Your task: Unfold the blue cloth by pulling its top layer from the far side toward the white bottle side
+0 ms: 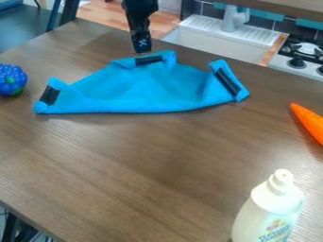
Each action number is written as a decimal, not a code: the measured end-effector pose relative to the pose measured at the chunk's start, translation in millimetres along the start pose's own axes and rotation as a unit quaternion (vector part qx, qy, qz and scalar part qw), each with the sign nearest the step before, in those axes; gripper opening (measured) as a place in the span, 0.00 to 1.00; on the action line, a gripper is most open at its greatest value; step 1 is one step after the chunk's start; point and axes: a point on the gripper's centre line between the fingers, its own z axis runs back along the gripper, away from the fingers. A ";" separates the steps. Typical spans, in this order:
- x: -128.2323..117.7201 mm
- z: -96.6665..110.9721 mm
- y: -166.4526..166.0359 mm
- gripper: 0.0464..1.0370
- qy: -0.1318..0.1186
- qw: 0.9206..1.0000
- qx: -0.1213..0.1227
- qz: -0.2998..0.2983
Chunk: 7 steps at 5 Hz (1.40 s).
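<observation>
Gripper (142, 49): black, at the upper centre of the frame, hanging downward just beside the upper edge of the blue cloth (154, 90). Contact with the cloth: none. State, spread or pressed together: cannot tell from this angle.

Cloth: lies on the brown wooden table (139, 163), spread from left to right of centre across the upper half of the frame. Lower edge nearly straight; surface wrinkled, corners turned up. Three black strips (148, 60) noted, one each at the left, top and right corners. The top strip is the nearest to the gripper.

Surroundings: knobbly blue toy fruit (11, 79) with a green patch, at the left edge, near the cloth's left corner. Orange carrot (308, 123), partly in frame at the right edge, tip toward the upper left. White squeeze bottle (268, 208), upright, lower right, cut off by the bottom edge. Beyond the table, upper right: white sink (217, 42) with a faucet (234, 18), and a stove (302, 59).
</observation>
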 end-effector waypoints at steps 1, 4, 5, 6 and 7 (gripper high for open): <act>2.7 -4.3 -2.2 0.96 0.002 1.000 0.007 -0.010; 5.3 -45.1 -9.7 0.92 0.040 0.999 0.011 -0.017; 6.6 -45.4 -7.7 0.66 0.038 0.999 0.014 -0.014; 8.3 -45.5 -8.1 0.33 0.033 0.999 0.013 -0.020; 9.2 -45.8 -10.8 0.13 0.023 0.999 0.000 -0.025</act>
